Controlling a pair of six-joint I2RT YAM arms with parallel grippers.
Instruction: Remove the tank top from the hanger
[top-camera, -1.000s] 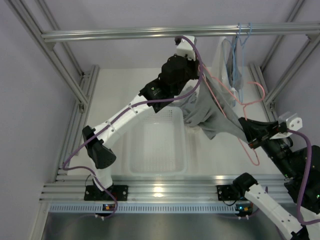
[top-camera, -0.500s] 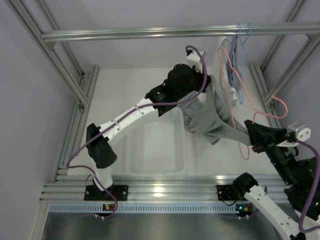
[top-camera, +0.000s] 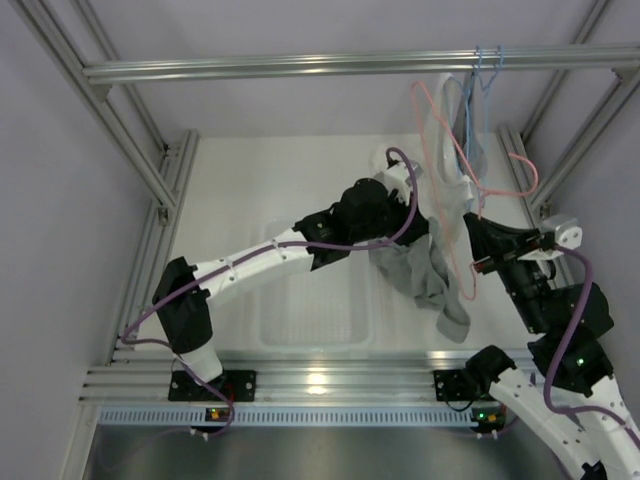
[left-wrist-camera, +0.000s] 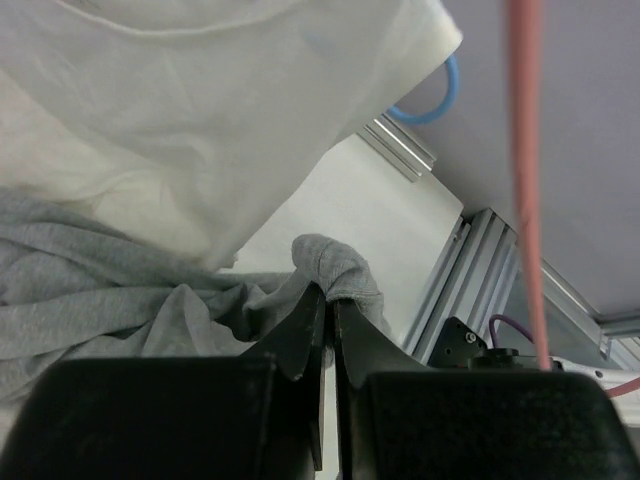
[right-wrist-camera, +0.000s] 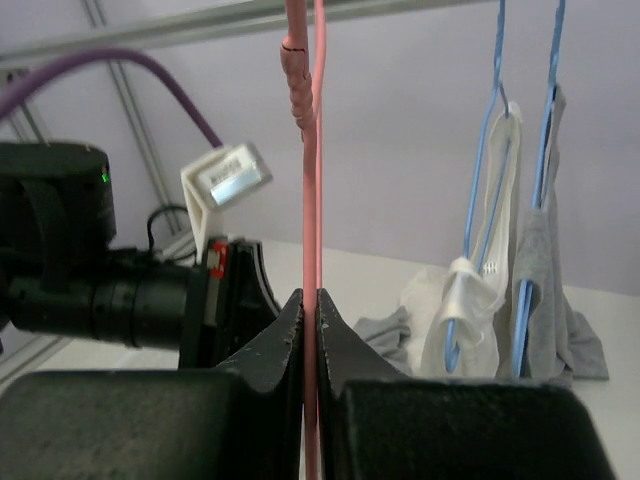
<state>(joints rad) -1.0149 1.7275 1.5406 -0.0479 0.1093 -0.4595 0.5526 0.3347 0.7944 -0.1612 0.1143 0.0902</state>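
Observation:
The grey tank top (top-camera: 425, 280) hangs in a bunch from my left gripper (top-camera: 428, 232), which is shut on a fold of it (left-wrist-camera: 335, 265). Its tail drops to the right of the clear bin. The pink hanger (top-camera: 440, 150) stands tilted, and its wire looks bare above the cloth. My right gripper (top-camera: 476, 262) is shut on the hanger's wire (right-wrist-camera: 310, 200) just below its twisted neck, just right of the left gripper. In the right wrist view a bit of the grey top (right-wrist-camera: 385, 328) shows behind the fingers.
A clear plastic bin (top-camera: 300, 300) lies on the table under the left arm. Blue hangers (top-camera: 480, 90) with a white top (right-wrist-camera: 470, 290) and a grey garment (right-wrist-camera: 550, 300) hang from the overhead rail (top-camera: 300, 68) at the back right. Frame posts (top-camera: 150, 180) line both sides.
My left gripper has moved down and nearer with the tank top, which now hangs loose below it. The pink hanger has swung upright and left, and the right gripper moved left with it.

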